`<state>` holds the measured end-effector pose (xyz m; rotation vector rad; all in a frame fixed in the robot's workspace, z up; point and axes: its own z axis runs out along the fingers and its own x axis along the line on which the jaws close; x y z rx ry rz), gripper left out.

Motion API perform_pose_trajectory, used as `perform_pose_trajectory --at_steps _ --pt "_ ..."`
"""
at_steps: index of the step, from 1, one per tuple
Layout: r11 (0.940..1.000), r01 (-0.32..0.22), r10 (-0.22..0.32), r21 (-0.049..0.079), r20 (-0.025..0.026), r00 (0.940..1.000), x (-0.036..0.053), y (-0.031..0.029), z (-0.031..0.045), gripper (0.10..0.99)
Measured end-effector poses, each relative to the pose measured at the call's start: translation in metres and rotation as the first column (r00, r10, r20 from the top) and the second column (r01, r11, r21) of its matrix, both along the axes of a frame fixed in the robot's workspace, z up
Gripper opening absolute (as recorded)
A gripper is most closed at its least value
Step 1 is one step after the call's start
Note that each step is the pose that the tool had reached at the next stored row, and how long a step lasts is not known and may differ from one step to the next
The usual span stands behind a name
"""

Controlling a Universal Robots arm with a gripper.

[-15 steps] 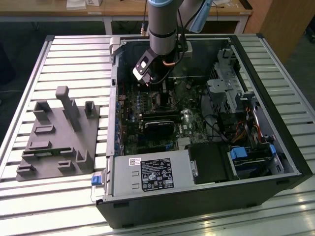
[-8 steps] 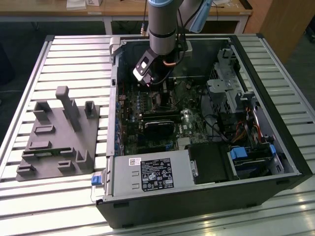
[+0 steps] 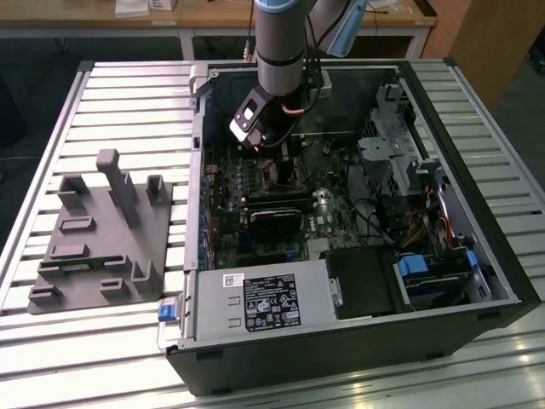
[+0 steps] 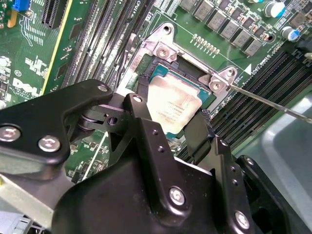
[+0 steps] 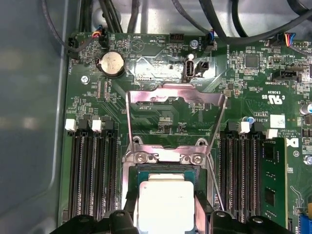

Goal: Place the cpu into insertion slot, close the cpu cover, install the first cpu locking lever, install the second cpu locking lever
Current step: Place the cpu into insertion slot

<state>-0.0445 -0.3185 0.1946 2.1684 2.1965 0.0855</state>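
Note:
In both wrist views the cpu, a silvery square chip, lies level in the insertion slot, with its green edge showing inside the socket's frame. My gripper is over it, one black finger pressed against each of two opposite sides. The cpu cover stands flipped up and open behind the socket. Two thin lever rods stick up unlatched beside it. In the exterior view the gripper reaches down into the open computer case.
Black memory slots flank the socket on both sides. Cables and a drive cage crowd the case at the exterior view's right. A grey fixture block sits on the slatted table at the exterior view's left.

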Motion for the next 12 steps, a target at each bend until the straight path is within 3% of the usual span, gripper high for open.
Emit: perform_pose_trajectory --at_steps 12 --pt "0.9999 0.016 -0.016 0.000 0.0000 0.9999 0.0001 -0.0018 -0.0020 0.541"
